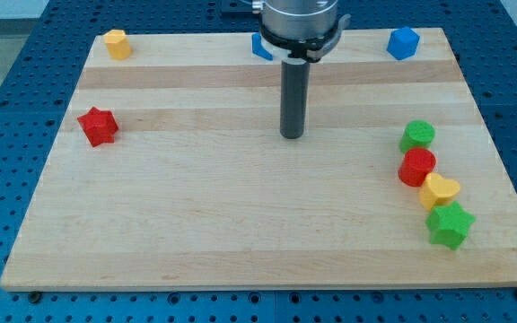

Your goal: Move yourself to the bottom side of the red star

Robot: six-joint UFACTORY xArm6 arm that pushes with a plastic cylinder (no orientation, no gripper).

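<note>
The red star (98, 126) lies on the wooden board (240, 224) near the view's left edge. My tip (293, 135) rests on the board near the middle, far to the right of the red star and about level with it. No block touches the tip.
A yellow block (117, 43) sits at the top left. A blue block (261, 47) is partly hidden behind the rod's mount at the top; a blue block (403, 42) lies at top right. At the right, a green cylinder (417, 136), red cylinder (416, 167), yellow heart (439, 191) and green star (450, 224) form a chain.
</note>
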